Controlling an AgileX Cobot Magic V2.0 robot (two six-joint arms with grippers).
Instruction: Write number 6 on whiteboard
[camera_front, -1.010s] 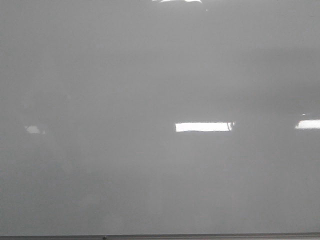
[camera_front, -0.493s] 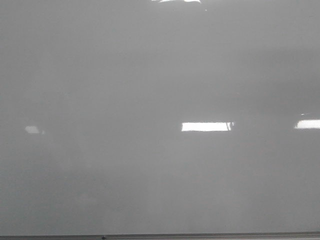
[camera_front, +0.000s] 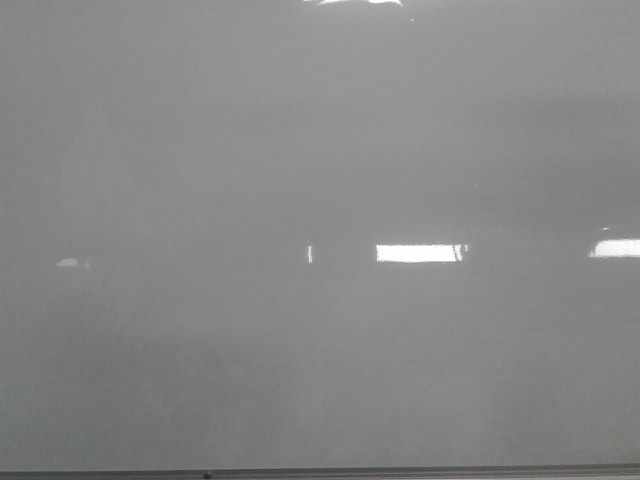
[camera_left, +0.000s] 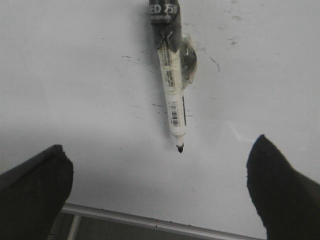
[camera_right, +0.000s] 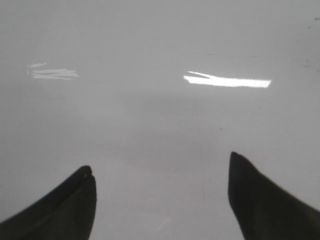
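Glossy pale grey-white whiteboard (camera_front: 200, 150) fills every view, its thin grey metal frame along one edge. Ahead of the left gripper (camera_left: 160, 185), whose jaws are spread wide, a white-barrelled black-tipped marker (camera_left: 172, 90) lies uncapped on the board. Right gripper (camera_right: 160, 200) hangs spread over bare board. No written 6 shows.

A: What does the whiteboard (camera_front: 320, 150) look like?
B: Glossy, pale grey, filling the front view, with a thin grey frame along its lower edge.
A: Any number 6?
B: None can be made out.
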